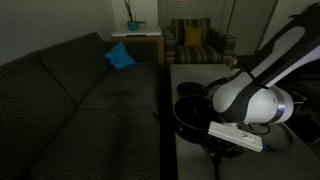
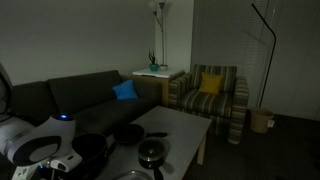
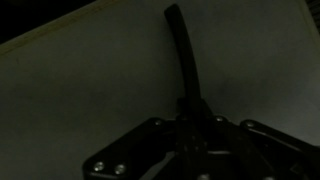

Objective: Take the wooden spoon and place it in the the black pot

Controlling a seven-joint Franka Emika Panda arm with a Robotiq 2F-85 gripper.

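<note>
In the wrist view the wooden spoon is a long slim dark utensil that runs from my gripper [image 3: 192,108] out over the pale table top. The fingers sit tight on both sides of it. I cannot tell whether the spoon rests on the table or is lifted. The black pot [image 1: 190,112] is just beside my arm, and it also shows in an exterior view [image 2: 92,148]. In both exterior views the gripper [image 1: 226,150] is low at the table's near end, and in the first the spoon shows as a dark bar below it.
A long-handled black pan [image 2: 128,133] and a small lidded pot [image 2: 152,153] stand on the white table [image 2: 185,128]. A dark sofa [image 1: 70,95] with a blue cushion [image 1: 120,56] runs beside the table. A striped armchair [image 2: 212,98] stands beyond it.
</note>
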